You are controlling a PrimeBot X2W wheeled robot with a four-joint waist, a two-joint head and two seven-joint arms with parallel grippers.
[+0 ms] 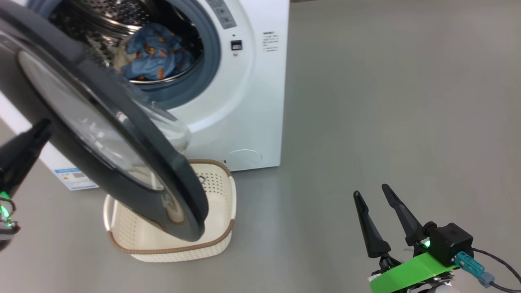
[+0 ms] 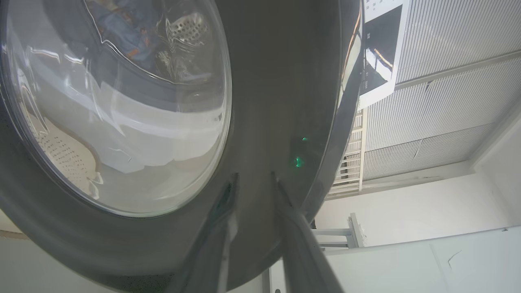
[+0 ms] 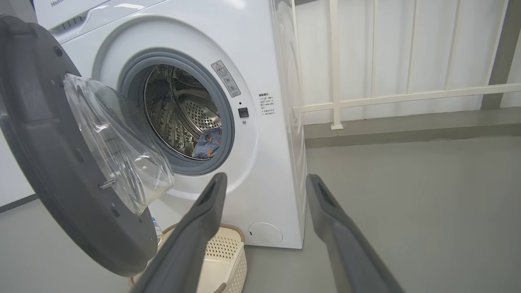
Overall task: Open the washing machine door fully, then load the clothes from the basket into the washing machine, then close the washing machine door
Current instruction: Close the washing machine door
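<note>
The washing machine (image 1: 252,101) stands with its door (image 1: 179,179) swung partway out over the basket (image 1: 220,203). The clothes (image 1: 156,53), blue with orange bears, lie in the steel drum, and no clothes show in the part of the basket I can see. My left gripper (image 1: 42,126) is on the door's outer side at the left. In the left wrist view, the left gripper (image 2: 254,177) points at the black rim (image 2: 276,101), slightly open and holding nothing. My right gripper (image 1: 374,193) hangs open over the floor at lower right, away from the machine (image 3: 268,162).
Bare grey floor (image 1: 386,101) stretches right of the machine. A white railing (image 3: 407,97) and a wall stand behind it. The door (image 3: 40,142) overhangs the basket (image 3: 228,260), and a blue label (image 1: 75,179) marks the white panel at the left.
</note>
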